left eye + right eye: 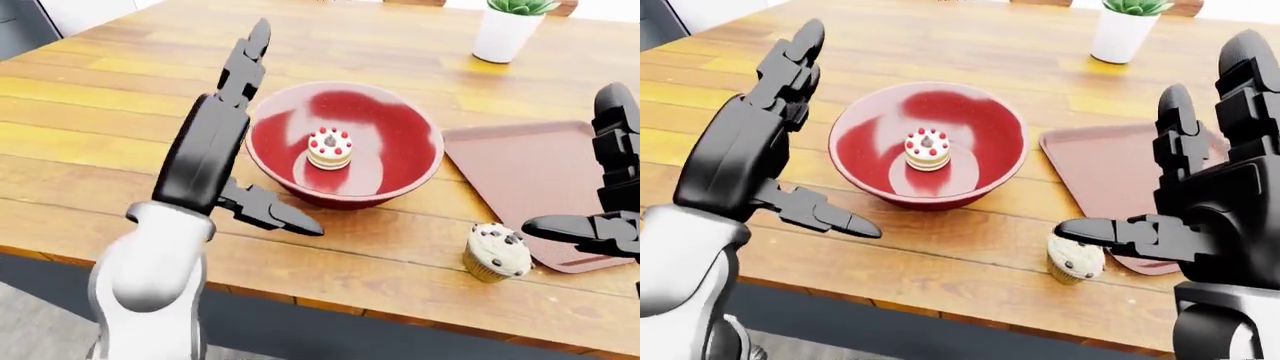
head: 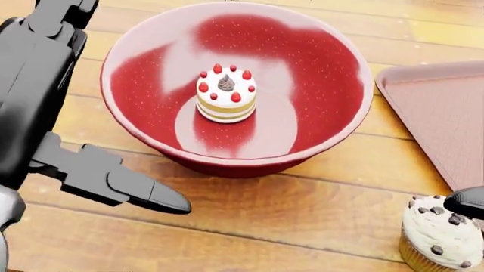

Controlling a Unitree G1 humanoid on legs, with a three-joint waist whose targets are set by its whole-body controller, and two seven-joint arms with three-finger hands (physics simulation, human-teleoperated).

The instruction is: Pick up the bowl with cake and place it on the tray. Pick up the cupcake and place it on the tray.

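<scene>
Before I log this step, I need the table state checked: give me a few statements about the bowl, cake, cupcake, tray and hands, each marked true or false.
1. The cake sits inside the red bowl. True.
2. The bowl is on the tray. False: it stands on the wooden table, beside the tray.
3. The cupcake is on the table near the tray's edge. True.
4. The left hand grips the bowl's rim. False: its fingers are open.
5. The right hand holds the cupcake. False: it is open above it.

No readable text, labels, brands, numbers or signs in any view. Bowl (image 2: 151, 102), cake (image 2: 225, 93), cupcake (image 1: 498, 251), tray (image 1: 1100, 165), plant pot (image 1: 1118, 34) beyond the bowl, worktop (image 1: 100, 112): all surfaces unmarked. Robot hands' casings carry no lettering either.
</scene>
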